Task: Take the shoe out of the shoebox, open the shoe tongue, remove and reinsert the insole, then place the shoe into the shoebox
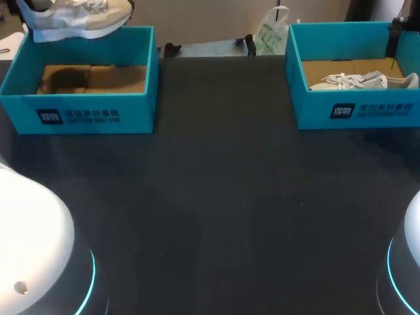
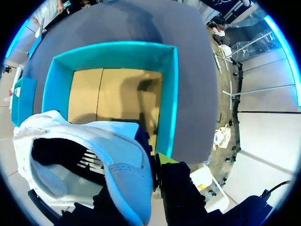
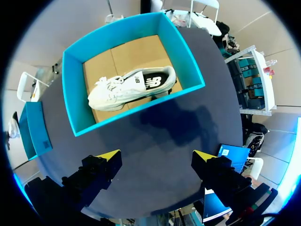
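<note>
Already the left end effector (image 2: 153, 160) grips the white sneaker (image 1: 79, 20) above the empty shoebox (image 1: 20, 105). Tongue, insole and return seemingly remain; the right end effector (image 3: 156, 156) hangs open over the desk (image 1: 223, 197).

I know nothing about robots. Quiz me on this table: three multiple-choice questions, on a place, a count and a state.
1. Where is the lifted shoe?
A inside a box. B lying flat between the boxes. C in the air over the left shoebox.
2. How many shoeboxes stand on the table?
A one. B two. C three.
3. The right arm's fingers are:
A open and empty. B shut on a shoe. C shut on a box wall.
Answers: 1 C, it hangs over that empty box; 2 B, the left one and the right shoebox; 3 A, only table shows between the yellow tips.
</note>
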You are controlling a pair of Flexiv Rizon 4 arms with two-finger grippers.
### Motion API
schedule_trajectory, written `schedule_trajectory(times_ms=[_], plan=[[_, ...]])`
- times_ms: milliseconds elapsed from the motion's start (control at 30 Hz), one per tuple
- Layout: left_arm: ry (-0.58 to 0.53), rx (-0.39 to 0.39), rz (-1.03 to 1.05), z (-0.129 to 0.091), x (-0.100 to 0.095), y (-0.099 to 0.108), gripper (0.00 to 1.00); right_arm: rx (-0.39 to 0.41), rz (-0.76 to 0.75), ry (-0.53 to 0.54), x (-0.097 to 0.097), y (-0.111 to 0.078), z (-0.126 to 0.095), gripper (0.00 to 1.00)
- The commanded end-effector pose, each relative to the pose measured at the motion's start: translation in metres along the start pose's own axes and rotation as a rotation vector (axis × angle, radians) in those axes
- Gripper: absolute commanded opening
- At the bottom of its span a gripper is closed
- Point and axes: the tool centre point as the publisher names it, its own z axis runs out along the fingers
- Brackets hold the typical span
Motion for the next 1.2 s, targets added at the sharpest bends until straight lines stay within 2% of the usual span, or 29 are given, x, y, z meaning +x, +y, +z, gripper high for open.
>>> schedule_trajectory(times_ms=[33, 333, 533, 767, 1200], plan=[[0.029, -0.137, 0.006, -0.038, -0.011, -0.066, 0.00, -0.002, 0.001, 0.000, 0.000, -0.001, 0.000, 1.00], [0.067, -0.161, 0.021, -0.065, -0.039, -0.131, 0.00, -0.002, 0.001, 0.000, 0.000, -0.001, 0.000, 1.00], [0.092, -0.199, 0.048, -0.065, -0.058, -0.172, 0.00, -0.002, 0.001, 0.000, 0.000, -0.001, 0.000, 1.00], [0.083, -0.186, 0.087, -0.065, -0.083, -0.215, 0.00, -0.002, 0.001, 0.000, 0.000, -0.001, 0.000, 1.00], [0.074, -0.179, 0.095, -0.065, -0.087, -0.219, 0.00, -0.002, 0.001, 0.000, 0.000, -0.001, 0.000, 1.00]])
